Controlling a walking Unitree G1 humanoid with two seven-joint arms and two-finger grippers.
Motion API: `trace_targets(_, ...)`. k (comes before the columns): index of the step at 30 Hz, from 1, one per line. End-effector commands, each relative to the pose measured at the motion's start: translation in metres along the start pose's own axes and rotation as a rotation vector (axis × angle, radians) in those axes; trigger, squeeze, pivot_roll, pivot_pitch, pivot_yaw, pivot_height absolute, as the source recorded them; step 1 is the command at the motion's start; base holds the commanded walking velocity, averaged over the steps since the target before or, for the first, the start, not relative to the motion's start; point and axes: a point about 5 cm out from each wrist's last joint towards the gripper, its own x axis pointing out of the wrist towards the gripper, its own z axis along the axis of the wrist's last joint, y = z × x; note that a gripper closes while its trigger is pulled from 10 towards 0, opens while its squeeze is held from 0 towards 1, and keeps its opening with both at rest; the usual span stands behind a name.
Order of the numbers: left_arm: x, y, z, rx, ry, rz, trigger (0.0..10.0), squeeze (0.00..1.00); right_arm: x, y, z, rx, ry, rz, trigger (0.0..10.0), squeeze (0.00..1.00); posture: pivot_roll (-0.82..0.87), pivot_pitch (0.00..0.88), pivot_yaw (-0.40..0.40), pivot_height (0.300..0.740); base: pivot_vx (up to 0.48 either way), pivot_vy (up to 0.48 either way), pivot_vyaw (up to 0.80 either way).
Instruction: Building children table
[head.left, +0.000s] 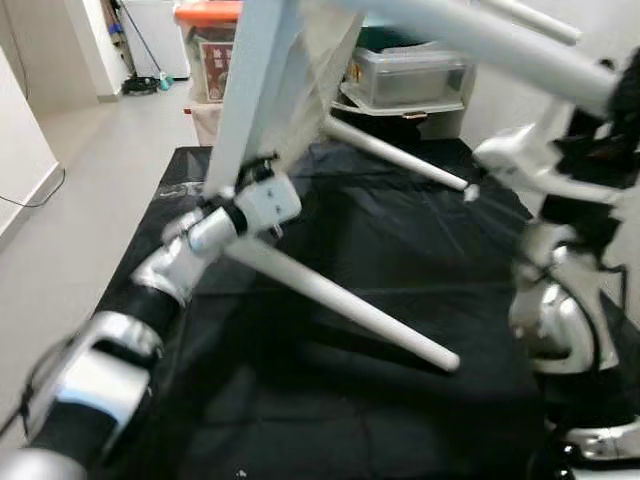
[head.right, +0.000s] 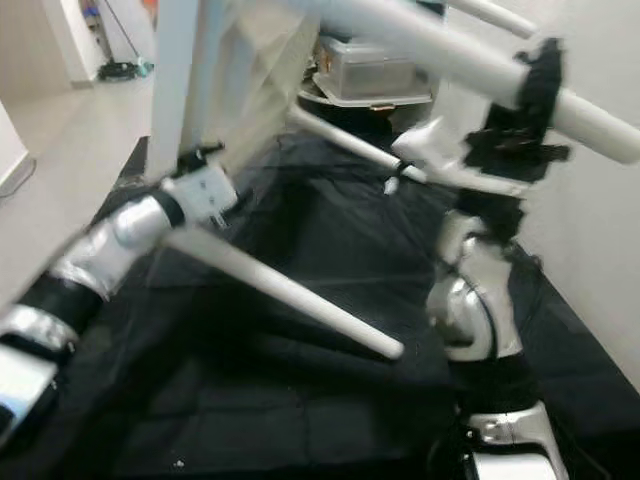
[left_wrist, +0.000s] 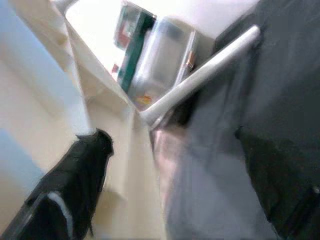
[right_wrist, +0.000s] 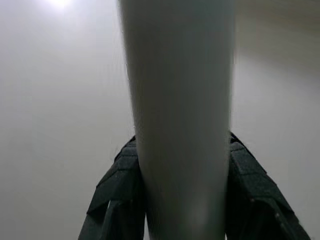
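- Basically, black cloth-covered work surface (head.left: 400, 420) fills the lower half of the head views; grey floor (head.left: 90, 170) upper left, clear plastic storage boxes (head.left: 410, 75) upper centre.
- Small white children's table (head.left: 250, 90), tipped on its side: top panel stands near upright in the upper left, round white legs splay toward frame right and bottom. Long axis of the panel runs roughly top to bottom.
- Judged stiff, light, bulky; painted surfaces look slick, so take hold at a panel edge or a leg close to its joint, not the tip.
- Upper white table leg (head.right: 470, 60) runs diagonally across the top right.
- Lower front leg (head.left: 350, 310) points to lower centre, free tip just above the cloth.
- Far leg (head.left: 400, 155) points right, mid-frame.
- Right gripper (head.right: 520, 90), upper right: black fingers (right_wrist: 250, 185) closed on both sides of the upper leg, gripping it.
- Left gripper (head.left: 255, 170) at the panel's lower edge, centre left; one black finger (left_wrist: 70, 185) lies against the panel; how wide it's open, can't tell.
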Motion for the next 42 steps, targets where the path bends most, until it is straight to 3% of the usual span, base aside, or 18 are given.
trace_targets(1,-0.027,0.035,-0.043,0.030,0.199,0.107,10.0,0.00,0.004,-0.008,-0.053,-0.006,0.294,-0.022,0.0,0.00,0.11,0.000,0.014,0.740,0.000,0.000,0.00)
trace_targets(2,-0.026,0.052,-0.039,0.092,0.198,0.145,10.0,0.00,-0.005,-0.004,-0.068,0.048,0.423,0.010,0.0,0.00,0.11,0.000,0.014,0.740,0.000,0.000,0.00)
trace_targets(4,-0.026,0.052,-0.039,0.092,0.198,0.145,10.0,0.00,-0.005,-0.004,-0.068,0.048,0.423,0.010,0.0,0.00,0.11,0.000,0.014,0.740,0.000,0.000,0.00)
trace_targets(5,-0.024,0.059,-0.036,0.120,0.190,0.151,10.0,0.00,-0.014,0.001,-0.076,0.090,0.508,0.042,0.0,0.00,0.11,0.000,0.018,0.740,0.000,0.000,0.00)
trace_targets(6,-0.024,0.059,-0.036,0.120,0.190,0.151,10.0,0.00,-0.014,0.001,-0.076,0.090,0.508,0.042,0.0,0.00,0.11,0.000,0.018,0.740,0.000,0.000,0.00)
trace_targets(9,-0.014,0.079,-0.016,0.207,0.128,0.188,10.0,0.00,-0.058,0.023,-0.090,0.204,0.743,0.183,0.0,0.00,0.12,0.000,0.021,0.740,0.000,0.000,0.00)
trace_targets(11,-0.014,0.079,-0.016,0.207,0.128,0.188,10.0,0.00,-0.058,0.023,-0.090,0.204,0.743,0.183,0.0,0.00,0.12,0.000,0.021,0.740,0.000,0.000,0.00)
trace_targets(14,-0.006,0.079,-0.002,0.174,0.055,0.188,10.0,0.00,-0.086,0.035,-0.085,0.263,0.840,0.265,0.0,0.00,0.12,0.000,0.027,0.740,0.000,0.000,0.00)
trace_targets(15,-0.006,0.079,-0.002,0.174,0.055,0.188,10.0,0.00,-0.086,0.035,-0.085,0.263,0.840,0.265,0.0,0.00,0.12,0.000,0.027,0.740,0.000,0.000,0.00)
trace_targets(18,0.005,0.080,0.020,0.239,-0.047,0.212,10.0,0.00,-0.113,0.043,-0.085,0.313,0.967,0.317,0.0,0.00,0.12,0.000,0.030,0.740,0.000,0.000,0.00)
trace_targets(22,0.018,0.074,0.046,0.292,-0.161,0.203,10.0,0.00,-0.127,0.048,-0.083,0.376,1.057,0.345,0.0,0.00,0.12,0.000,0.030,0.740,0.000,0.000,0.00)
trace_targets(29,0.028,0.063,0.062,0.285,-0.220,0.192,10.0,0.00,-0.125,0.050,-0.078,0.423,1.083,0.341,0.0,0.00,0.12,0.000,0.024,0.740,0.000,0.000,0.00)
trace_targets(30,0.033,0.038,0.068,0.255,-0.279,0.117,10.0,0.00,-0.129,0.055,-0.074,0.470,1.133,0.387,0.0,0.00,0.11,0.000,0.027,0.740,0.000,0.000,0.00)
trace_targets(34,0.033,0.020,0.069,0.232,-0.313,0.058,10.0,0.00,-0.136,0.058,-0.070,0.500,1.165,0.440,0.0,0.00,0.11,0.000,0.027,0.740,0.000,0.000,0.00)
trace_targets(35,0.032,0.006,0.068,0.215,-0.333,0.010,10.0,0.00,-0.141,0.059,-0.067,0.519,1.175,0.463,10.0,0.00,0.11,0.000,0.025,0.740,0.000,0.000,0.00)
trace_targets(38,0.029,-0.010,0.066,0.191,-0.354,-0.044,10.0,0.00,-0.146,0.060,-0.065,0.536,1.194,0.478,10.0,0.00,0.11,0.000,0.024,0.740,0.000,0.000,0.00)
trace_targets(39,0.024,-0.032,0.063,0.162,-0.381,-0.111,10.0,0.00,-0.153,0.060,-0.062,0.561,1.211,0.496,10.0,1.00,0.10,0.000,0.021,0.740,0.000,0.000,0.00)
trace_targets(42,0.023,-0.038,0.061,0.155,-0.385,-0.126,10.0,0.00,-0.153,0.060,-0.060,0.565,1.206,0.503,10.0,1.00,0.10,0.000,0.021,0.740,0.000,0.000,0.00)
